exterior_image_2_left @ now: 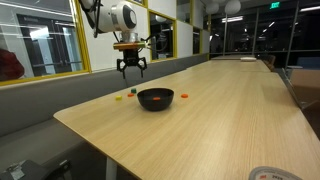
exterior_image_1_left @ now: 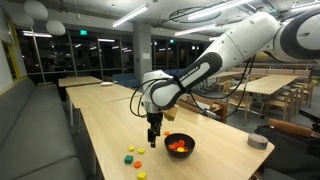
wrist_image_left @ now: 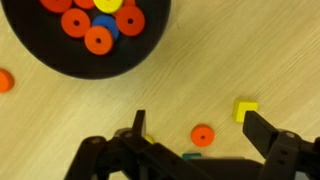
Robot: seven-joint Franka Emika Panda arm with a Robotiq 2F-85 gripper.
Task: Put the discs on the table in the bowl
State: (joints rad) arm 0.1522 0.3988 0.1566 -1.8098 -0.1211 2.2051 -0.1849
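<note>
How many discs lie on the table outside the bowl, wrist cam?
2. One orange disc sits between the open gripper's fingers; a second orange disc is cut off at the left edge, near the bowl. More may be out of frame or under the gripper.

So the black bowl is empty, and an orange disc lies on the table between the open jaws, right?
Not empty: the wrist view shows the bowl holding several discs, mostly orange. The rest is right: an orange disc lies on the table between the open jaws.
</note>
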